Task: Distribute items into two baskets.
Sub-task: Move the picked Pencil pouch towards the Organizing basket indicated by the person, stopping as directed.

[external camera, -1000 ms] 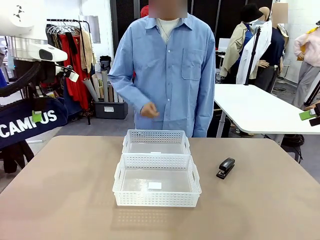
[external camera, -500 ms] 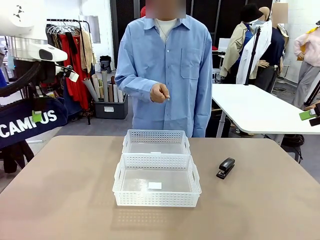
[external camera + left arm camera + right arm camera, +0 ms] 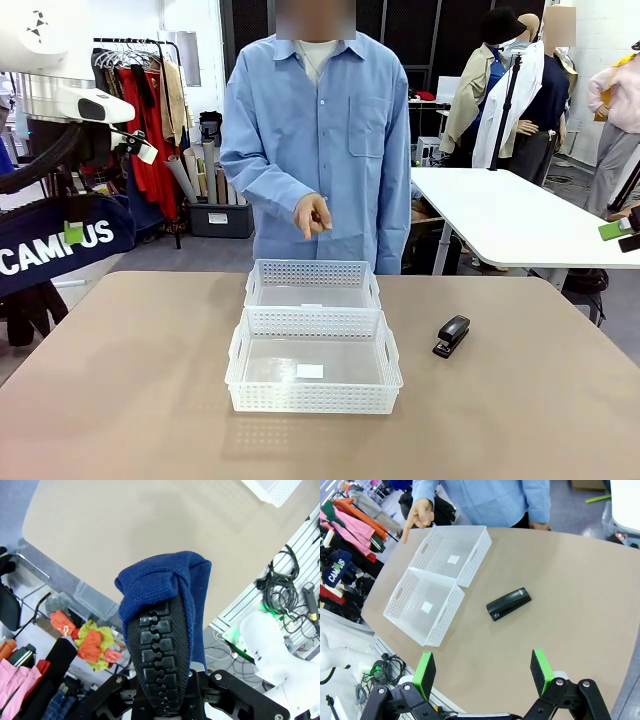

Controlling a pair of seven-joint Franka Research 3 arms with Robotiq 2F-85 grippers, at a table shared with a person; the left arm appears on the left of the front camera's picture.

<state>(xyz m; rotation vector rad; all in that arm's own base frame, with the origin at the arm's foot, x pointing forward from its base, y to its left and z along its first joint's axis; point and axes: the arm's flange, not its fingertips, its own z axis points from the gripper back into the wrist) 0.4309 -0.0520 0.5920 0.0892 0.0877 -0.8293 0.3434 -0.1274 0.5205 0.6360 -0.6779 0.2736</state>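
Observation:
The navy pouch [image 3: 50, 250] printed "CAMPUS" hangs in the air off the table's left edge, with my left gripper [image 3: 73, 234] shut on it. In the left wrist view the blue fabric [image 3: 150, 587] wraps over the closed fingers [image 3: 159, 655]. Two white baskets stand end to end mid-table, the far basket [image 3: 312, 270] and the near basket [image 3: 313, 398], both holding no items. The black stapler [image 3: 452, 336] lies on the table right of them. My right gripper [image 3: 483, 672] hovers open high above the right side, nothing between its pads. The person's hand [image 3: 313, 215] points down above the far basket [image 3: 479, 547].
The person in a blue shirt [image 3: 330, 130] stands at the far edge. A white side table [image 3: 510, 215] is beyond the right corner, and clothes racks [image 3: 150, 110] are at back left. Bare tabletop [image 3: 130, 380] surrounds the baskets.
The person's hand rose to chest height, then came down with a finger pointing toward the far basket. Neither arm has moved.

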